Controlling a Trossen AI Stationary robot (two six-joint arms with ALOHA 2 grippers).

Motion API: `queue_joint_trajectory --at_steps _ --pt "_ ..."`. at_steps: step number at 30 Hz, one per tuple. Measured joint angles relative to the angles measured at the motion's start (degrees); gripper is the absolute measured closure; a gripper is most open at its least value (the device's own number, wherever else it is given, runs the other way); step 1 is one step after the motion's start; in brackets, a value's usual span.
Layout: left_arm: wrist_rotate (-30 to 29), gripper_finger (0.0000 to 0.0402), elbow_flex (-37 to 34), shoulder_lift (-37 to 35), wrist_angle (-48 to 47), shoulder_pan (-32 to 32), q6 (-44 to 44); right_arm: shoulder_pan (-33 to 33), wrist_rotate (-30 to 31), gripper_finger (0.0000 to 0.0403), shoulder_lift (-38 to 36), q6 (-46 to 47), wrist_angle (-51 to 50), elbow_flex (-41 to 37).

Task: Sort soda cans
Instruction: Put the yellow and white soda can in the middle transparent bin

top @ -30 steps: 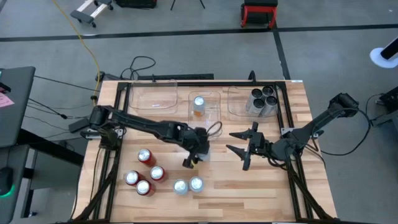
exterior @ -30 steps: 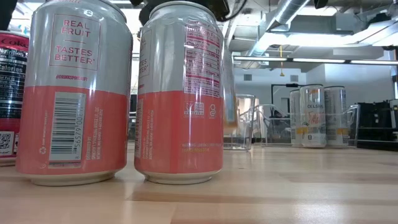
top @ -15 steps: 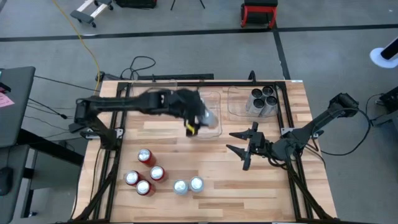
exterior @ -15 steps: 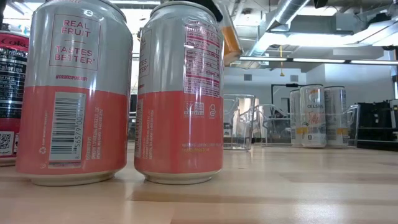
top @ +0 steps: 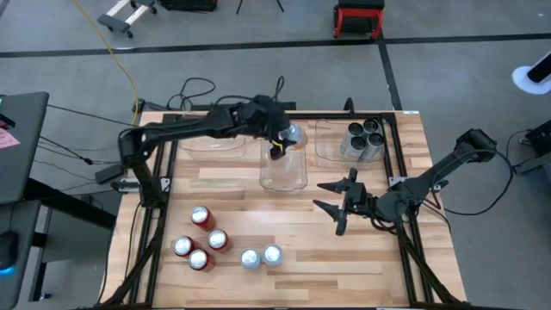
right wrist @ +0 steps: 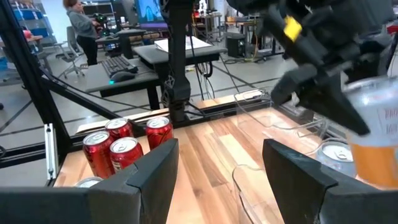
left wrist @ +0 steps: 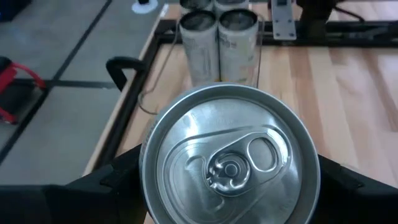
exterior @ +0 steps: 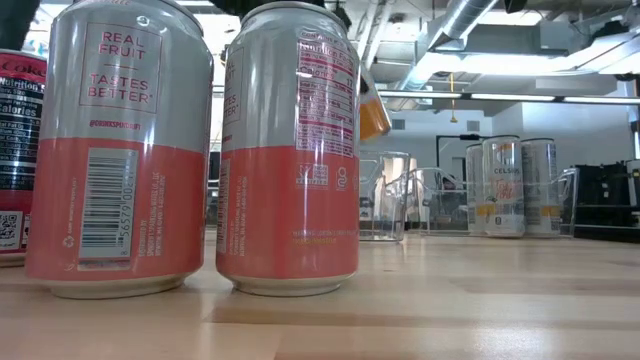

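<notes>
So the left arm has swung from the middle of the tabletop (top: 344, 258) up to the middle bin (top: 283, 171), and my left pincer (top: 284, 142) is now over that bin's far end, clamped on a silver-and-orange can (top: 293, 134). The can hangs in the air, tilted, right over another can of the same kind (right wrist: 336, 155) that's already in there. I read that as one light can about to get dropped off, pretty much mid-sort.

Right pincer (top: 330, 207) sits just right of the middle bin, fingers spread wide, holding nothing.

Further right of the middle bin, the right-hand bin has four pale cans (top: 363, 138). The bin on its left (top: 210, 136) looks bare. Near side of the middle bin: four red cans (top: 200, 238) and two silver-topped pink ones (top: 260, 256) waiting.

Behind the tabletop it's desks, chairs and a person (right wrist: 79, 28) by some monitors.
</notes>
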Motion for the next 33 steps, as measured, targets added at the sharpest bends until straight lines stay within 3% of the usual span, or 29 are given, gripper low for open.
queue_joint_trajectory --at_steps 12,27,33 --pt "0.4 0.0112 0.0 6.3 -0.5 1.8 2.9 -2.4 0.0 0.0148 0.0 -0.2 -2.1 0.0" --pt "0.2 0.0111 0.1 8.2 -2.3 3.0 2.1 -2.7 0.0 0.0148 0.0 0.5 -2.0 0.0" --pt "0.2 0.0064 0.1 8.3 -2.6 3.0 2.1 -2.7 0.0 0.0148 0.0 0.5 -2.0 0.0"
